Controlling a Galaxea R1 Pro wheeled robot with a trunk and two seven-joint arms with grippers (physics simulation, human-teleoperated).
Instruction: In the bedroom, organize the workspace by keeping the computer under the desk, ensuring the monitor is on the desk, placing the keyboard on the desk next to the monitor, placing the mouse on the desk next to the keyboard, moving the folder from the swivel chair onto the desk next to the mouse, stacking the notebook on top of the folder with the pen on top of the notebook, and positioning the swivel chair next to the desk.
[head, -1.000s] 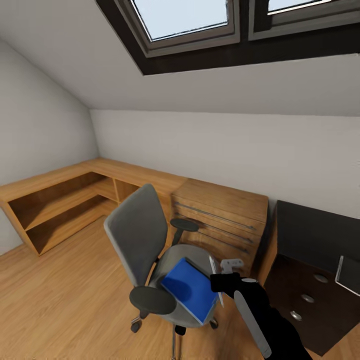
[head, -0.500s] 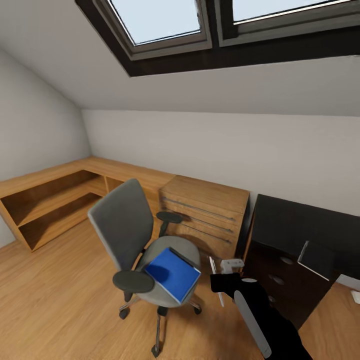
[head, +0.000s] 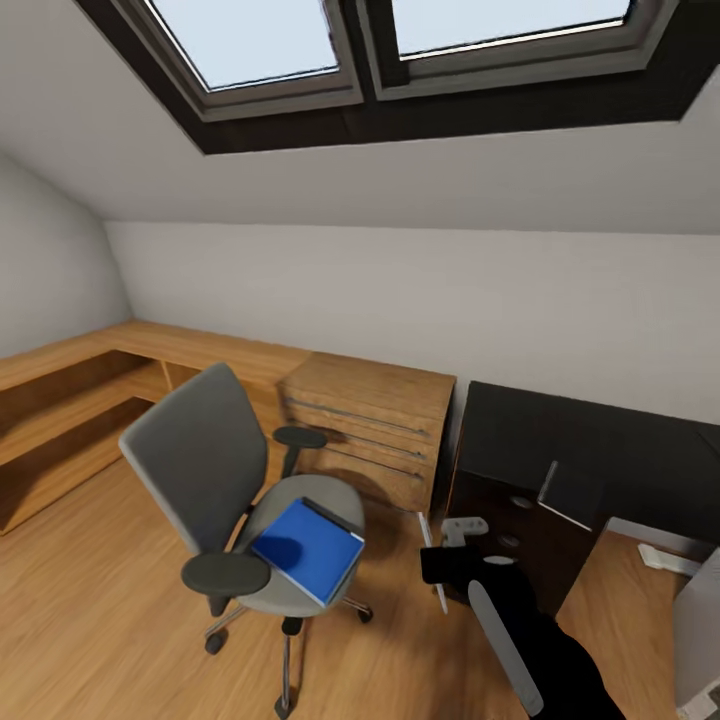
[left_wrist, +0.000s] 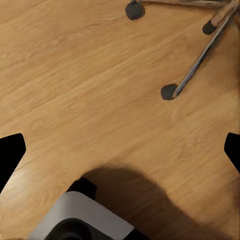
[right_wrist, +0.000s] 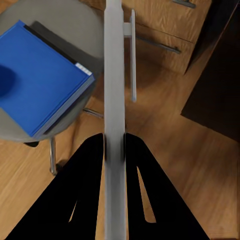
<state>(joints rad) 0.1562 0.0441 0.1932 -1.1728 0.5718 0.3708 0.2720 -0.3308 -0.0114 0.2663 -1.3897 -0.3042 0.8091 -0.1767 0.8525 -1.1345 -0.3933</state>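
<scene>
We see open wooden floor (head: 90, 600) to the left of the grey padded swivel chair (head: 215, 470), with nothing on it. The flat bright blue folder (head: 307, 548) lies uncovered on the seat, reachable from above, flanked by black armrests. Between the chair and the glossy black worktop (head: 590, 455) a floor gap stays free. The light wooden drawer cabinet (head: 365, 425) blocks the way behind the chair.

The folder (head: 307, 547) lies on the swivel chair (head: 235, 495) seat, left of the wooden drawer cabinet (head: 370, 425). The table (head: 590, 455) stands right of that cabinet, against the back wall (head: 400, 290).
</scene>
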